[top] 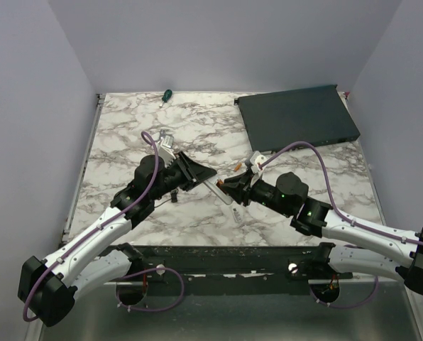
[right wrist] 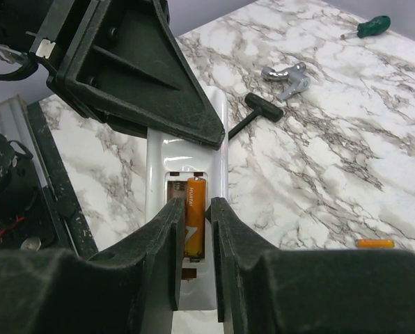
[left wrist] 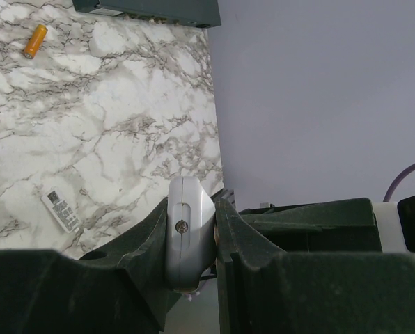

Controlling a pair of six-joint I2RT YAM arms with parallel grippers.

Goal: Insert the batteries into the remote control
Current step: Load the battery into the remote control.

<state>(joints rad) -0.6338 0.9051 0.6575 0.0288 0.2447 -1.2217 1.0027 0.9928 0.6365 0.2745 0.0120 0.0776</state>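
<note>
Evidently we are working the insertion step: one orange battery (right wrist: 195, 229) is lying lengthwise in the open compartment on the back of the remote control (right wrist: 167, 154). The left end effector (left wrist: 193, 202) is clamping that remote by its front and back and holding it off the marbled table (top: 126, 128), near the middle in the top view. The right end effector (right wrist: 197, 203) is straddling the battery, one finger on each side; we cannot tell whether it is pinching or has let go.

We are judging that the next move calls for seating the cell flat, backing straight out, then fetching the second battery (right wrist: 374, 243), lying at about 1 o'clock of the remote in the top view.

The remote is looking slim, glossy and white.
</note>
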